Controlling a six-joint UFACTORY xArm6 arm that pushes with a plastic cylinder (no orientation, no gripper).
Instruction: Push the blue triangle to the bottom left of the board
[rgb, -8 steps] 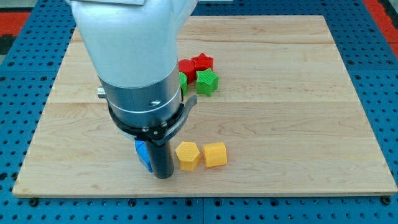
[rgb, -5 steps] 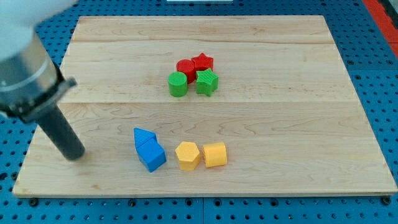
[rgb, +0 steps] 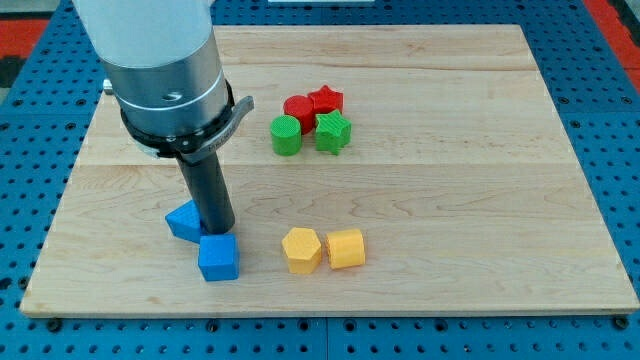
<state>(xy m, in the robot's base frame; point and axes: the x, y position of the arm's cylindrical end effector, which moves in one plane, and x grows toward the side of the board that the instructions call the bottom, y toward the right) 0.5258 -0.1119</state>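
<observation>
You see my tip (rgb: 218, 228) touching the blue triangle (rgb: 184, 221) on its right, with the blue cube (rgb: 218, 258) just below. Two yellow blocks (rgb: 301, 250) (rgb: 346, 248) sit side by side to the right. Green (rgb: 286, 135) (rgb: 333, 131) and red blocks (rgb: 299, 108) (rgb: 325, 99) cluster toward the top.

My tip (rgb: 218, 229) touches the blue triangle block (rgb: 183, 220) and blue cube block (rgb: 218, 257) on the wooden table (rgb: 480, 220).
</observation>
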